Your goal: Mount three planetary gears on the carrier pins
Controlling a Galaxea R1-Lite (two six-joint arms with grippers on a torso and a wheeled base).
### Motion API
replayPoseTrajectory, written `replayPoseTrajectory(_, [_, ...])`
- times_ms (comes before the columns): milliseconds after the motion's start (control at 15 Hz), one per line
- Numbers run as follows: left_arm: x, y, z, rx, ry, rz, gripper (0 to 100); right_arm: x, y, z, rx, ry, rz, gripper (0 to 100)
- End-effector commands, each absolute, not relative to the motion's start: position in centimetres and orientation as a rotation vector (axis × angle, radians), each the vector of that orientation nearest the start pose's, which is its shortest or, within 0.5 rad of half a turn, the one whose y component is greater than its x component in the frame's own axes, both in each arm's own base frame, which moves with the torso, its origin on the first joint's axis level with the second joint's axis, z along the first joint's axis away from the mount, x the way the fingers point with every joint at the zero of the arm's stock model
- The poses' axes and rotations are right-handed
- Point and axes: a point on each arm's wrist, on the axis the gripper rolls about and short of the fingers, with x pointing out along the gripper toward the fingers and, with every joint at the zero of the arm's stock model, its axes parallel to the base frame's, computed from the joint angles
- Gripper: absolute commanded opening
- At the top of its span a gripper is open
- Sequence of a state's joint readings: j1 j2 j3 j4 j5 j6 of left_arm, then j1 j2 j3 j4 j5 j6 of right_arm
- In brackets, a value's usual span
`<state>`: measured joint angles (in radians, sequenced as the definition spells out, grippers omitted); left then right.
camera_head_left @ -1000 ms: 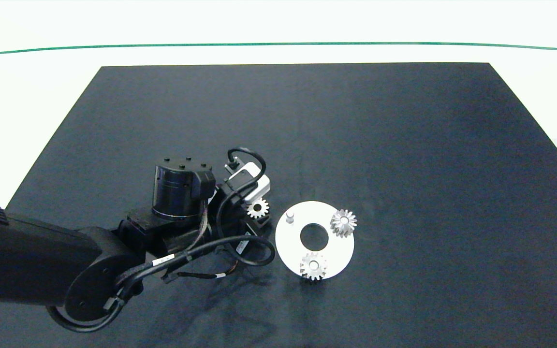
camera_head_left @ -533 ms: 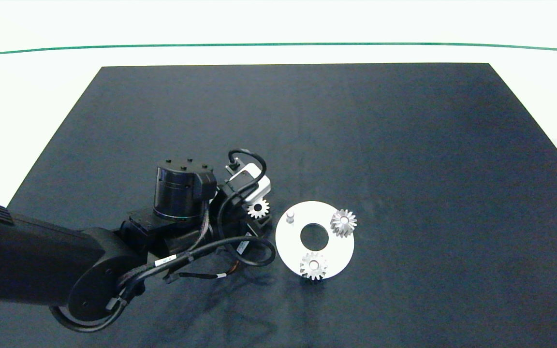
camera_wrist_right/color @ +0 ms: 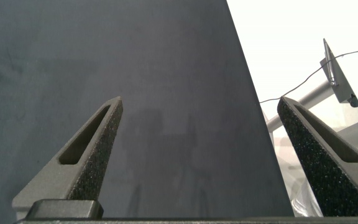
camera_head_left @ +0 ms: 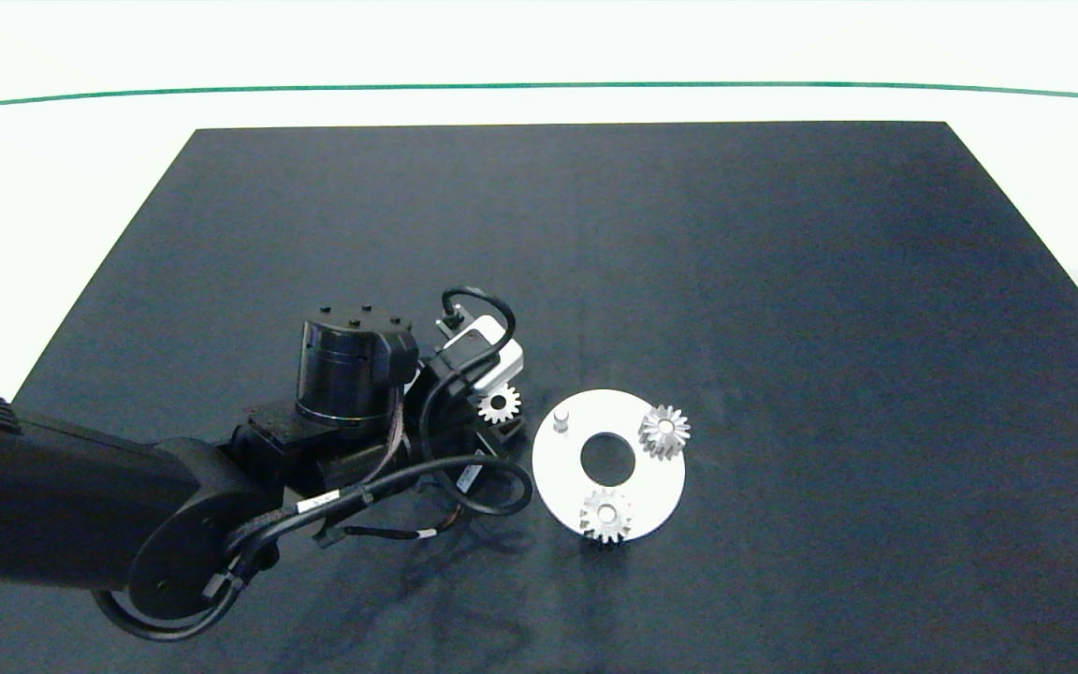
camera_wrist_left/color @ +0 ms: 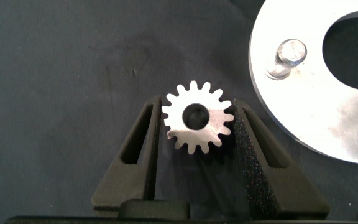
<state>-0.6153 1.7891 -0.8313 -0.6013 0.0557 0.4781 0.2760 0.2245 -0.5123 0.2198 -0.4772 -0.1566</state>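
Note:
My left gripper (camera_head_left: 500, 414) is shut on one planetary gear (camera_head_left: 500, 403), a small silvery toothed wheel, just left of the white disc (camera_head_left: 662, 479). In the left wrist view this gear (camera_wrist_left/color: 196, 124) sits between the two dark fingers (camera_wrist_left/color: 143, 144), close to the disc's rim (camera_wrist_left/color: 303, 118). One bare carrier pin (camera_head_left: 560, 418) stands at the disc's left side and shows in the left wrist view as the pin (camera_wrist_left/color: 289, 52). A second gear (camera_head_left: 664, 432) sits at the disc's right and a third gear (camera_head_left: 606, 514) at its near edge. My right gripper (camera_wrist_right/color: 201, 102) is open and empty, outside the head view.
The black mat (camera_head_left: 595, 243) covers most of the white table (camera_head_left: 52, 187). The left arm's body and cables (camera_head_left: 352, 468) lie left of the disc. In the right wrist view the mat's edge (camera_wrist_right/color: 253, 112) runs past a metal stand (camera_wrist_right/color: 334, 74).
The left arm's rear part shifts slightly. The held gear, the gripper and the disc stay where they were.

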Motion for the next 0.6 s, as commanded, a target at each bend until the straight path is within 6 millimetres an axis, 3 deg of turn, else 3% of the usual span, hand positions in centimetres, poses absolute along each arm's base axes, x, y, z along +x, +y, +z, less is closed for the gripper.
replayPoseTrajectory(67, [26.1, -18.3, 16.7, 0.575, 0.169, -0.62, 16, -4.2, -2.3, 19.6, -0.134, -0.044, -0.208, 100])
replayPoseTrajectory(600, [25.1, -17.9, 17.8, 0.576, 0.169, -0.626, 16, -4.1, -2.2, 19.6, -0.135, -0.043, -0.21, 100])
